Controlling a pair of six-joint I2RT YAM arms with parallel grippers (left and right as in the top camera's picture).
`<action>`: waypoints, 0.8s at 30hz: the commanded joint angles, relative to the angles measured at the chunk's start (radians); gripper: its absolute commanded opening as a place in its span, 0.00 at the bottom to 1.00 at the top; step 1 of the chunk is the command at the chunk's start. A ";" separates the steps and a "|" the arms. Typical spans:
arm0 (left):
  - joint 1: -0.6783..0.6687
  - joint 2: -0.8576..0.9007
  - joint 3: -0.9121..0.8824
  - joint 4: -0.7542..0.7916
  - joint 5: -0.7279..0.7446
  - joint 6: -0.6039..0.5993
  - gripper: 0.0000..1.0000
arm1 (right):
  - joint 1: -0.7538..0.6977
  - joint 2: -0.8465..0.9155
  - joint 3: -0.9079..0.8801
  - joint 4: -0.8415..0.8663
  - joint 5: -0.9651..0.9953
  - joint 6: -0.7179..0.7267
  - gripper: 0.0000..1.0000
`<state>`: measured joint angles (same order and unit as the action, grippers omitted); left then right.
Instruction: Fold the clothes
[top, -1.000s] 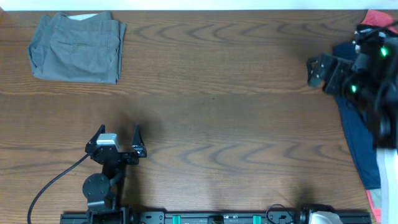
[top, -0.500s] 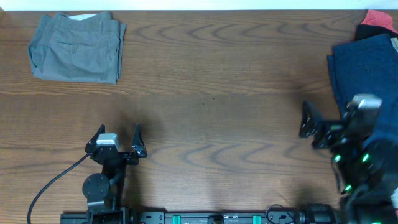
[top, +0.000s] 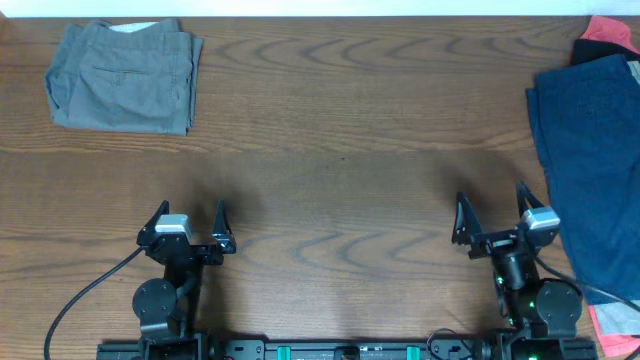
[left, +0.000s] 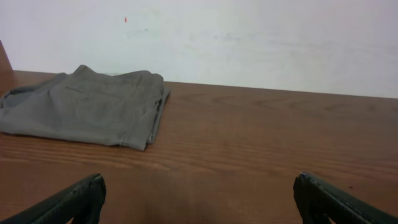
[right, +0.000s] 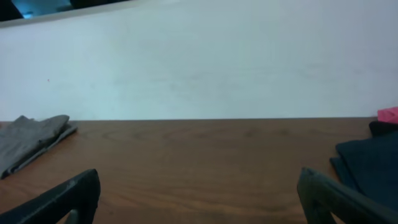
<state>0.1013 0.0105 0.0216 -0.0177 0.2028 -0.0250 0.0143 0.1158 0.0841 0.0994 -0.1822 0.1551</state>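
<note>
Navy garment (top: 590, 170) beside right end effector (top: 491, 207), grey trousers (top: 122, 77) well beyond left end effector (top: 189, 213), both spread, empty

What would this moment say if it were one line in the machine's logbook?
left pincer: open, empty | right pincer: open, empty | grey trousers: folded, far-left corner | navy garment: spread at right edge

You only get part of the navy garment (top: 590, 170): the overhead's right edge crops it, red cloth (top: 612, 30) too. Left fingers (left: 68, 202) and right fingers (right: 62, 199) run off the wrist views' bottom edges.
</note>
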 joint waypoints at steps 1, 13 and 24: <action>-0.001 -0.006 -0.018 -0.031 0.013 0.014 0.98 | 0.021 -0.035 -0.035 0.013 0.055 -0.007 0.99; -0.001 -0.006 -0.018 -0.031 0.013 0.014 0.98 | 0.026 -0.111 -0.079 -0.078 0.224 -0.041 0.99; -0.001 -0.006 -0.018 -0.031 0.013 0.014 0.98 | 0.026 -0.111 -0.079 -0.174 0.201 -0.378 0.99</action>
<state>0.1013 0.0105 0.0216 -0.0177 0.2028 -0.0246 0.0277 0.0120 0.0082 -0.0708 0.0185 -0.0948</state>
